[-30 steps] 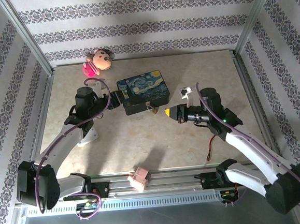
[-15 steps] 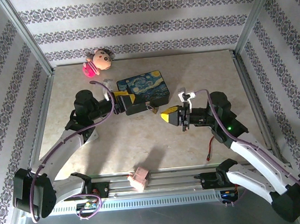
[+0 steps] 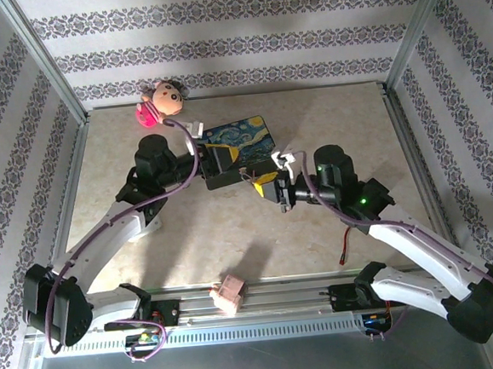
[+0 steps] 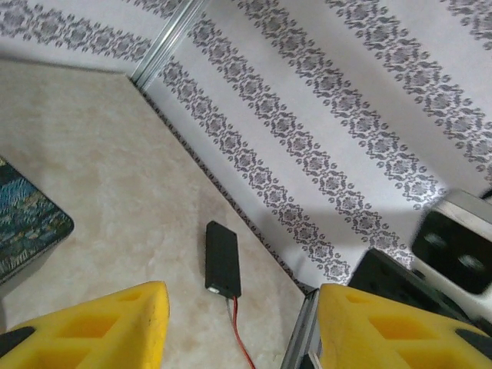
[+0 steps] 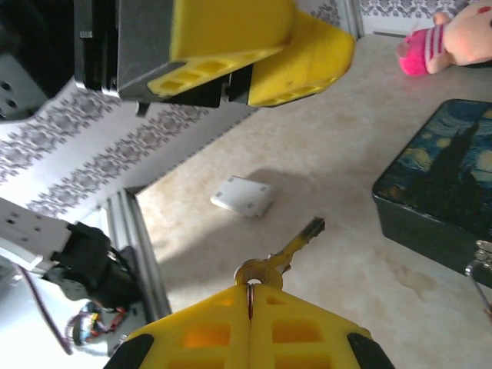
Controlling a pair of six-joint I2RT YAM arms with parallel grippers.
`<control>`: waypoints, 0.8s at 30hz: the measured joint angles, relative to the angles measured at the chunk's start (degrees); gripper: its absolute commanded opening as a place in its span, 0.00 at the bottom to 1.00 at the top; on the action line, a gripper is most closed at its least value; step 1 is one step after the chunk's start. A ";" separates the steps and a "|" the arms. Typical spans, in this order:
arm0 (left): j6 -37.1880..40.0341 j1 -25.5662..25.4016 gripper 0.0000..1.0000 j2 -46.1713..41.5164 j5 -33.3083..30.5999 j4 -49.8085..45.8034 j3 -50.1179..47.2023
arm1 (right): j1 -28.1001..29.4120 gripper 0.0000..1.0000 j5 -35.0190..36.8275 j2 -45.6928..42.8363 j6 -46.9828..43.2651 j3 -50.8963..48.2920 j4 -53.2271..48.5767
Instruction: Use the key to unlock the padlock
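Observation:
The dark-blue painted box [image 3: 241, 136] lies at mid-table. The tiny padlock [image 3: 247, 175] hangs at its front edge, and in the right wrist view it is a silvery bit [image 5: 481, 256] cut off by the frame's right edge. My right gripper [image 3: 262, 184] is shut on the bow of the brass key [image 5: 290, 247]. The key's blade points forward and up, in front of the box [image 5: 442, 188] and apart from the padlock. My left gripper [image 3: 226, 157] hovers over the box's front-left part. Its yellow fingers [image 4: 104, 323] are open with nothing between them, the box corner [image 4: 27, 227] to their left.
A pink-and-tan plush doll [image 3: 160, 102] lies at the back left. A black battery pack with a red wire [image 4: 223, 257] rests near the right rail. A white plate [image 5: 244, 195] lies on the table. A pink block [image 3: 230, 295] sits on the near rail.
My right gripper carried the key left, close to the box's front. My left gripper swung right high above the box's front-left edge, its jaws narrowing somewhat.

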 measured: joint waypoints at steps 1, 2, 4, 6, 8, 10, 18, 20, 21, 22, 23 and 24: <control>0.04 -0.37 0.48 0.55 -0.57 -1.25 0.61 | 0.76 0.00 1.99 0.02 -1.14 0.11 -0.55; 0.20 -0.98 0.48 1.20 -1.29 -3.17 1.73 | 1.55 0.00 4.04 0.04 -2.38 0.11 -0.96; 1.33 -2.21 0.48 2.51 -2.21 -7.23 4.61 | 2.38 0.00 7.26 0.04 -4.31 0.11 -1.66; 2.86 -3.54 0.48 4.09 -2.62 -11.21 8.24 | 3.08 0.00 9.99 0.04 -5.97 0.11 -2.08; 4.59 -5.01 0.48 5.53 -2.82 -14.69 11.56 | 3.80 0.00 12.50 0.04 -7.50 0.11 -2.29; 6.16 -6.21 0.48 6.49 -2.82 -17.77 13.79 | 4.35 0.00 14.36 0.04 -8.63 0.11 -2.54; 10.78 -8.81 0.43 12.09 -2.56 -27.96 19.69 | 5.79 0.00 17.94 0.92 -11.21 0.11 -2.73; 11.74 -9.60 0.42 13.84 -2.45 -29.88 20.44 | 6.12 0.00 18.36 1.01 -11.63 0.11 -2.93; 12.00 -9.81 0.41 14.32 -2.40 -30.58 20.55 | 6.14 0.00 18.53 1.01 -11.80 0.11 -2.99; 12.20 -10.08 0.40 14.71 -2.36 -31.30 20.59 | 6.14 0.00 18.62 1.01 -11.98 0.11 -3.06; 12.41 -10.19 0.39 14.95 -2.43 -31.63 20.63 | 6.14 0.00 18.80 1.01 -12.07 0.11 -3.65; 12.59 -10.21 0.38 14.99 -2.62 -32.24 20.70 | 6.14 0.00 18.84 1.05 -12.17 0.11 -3.82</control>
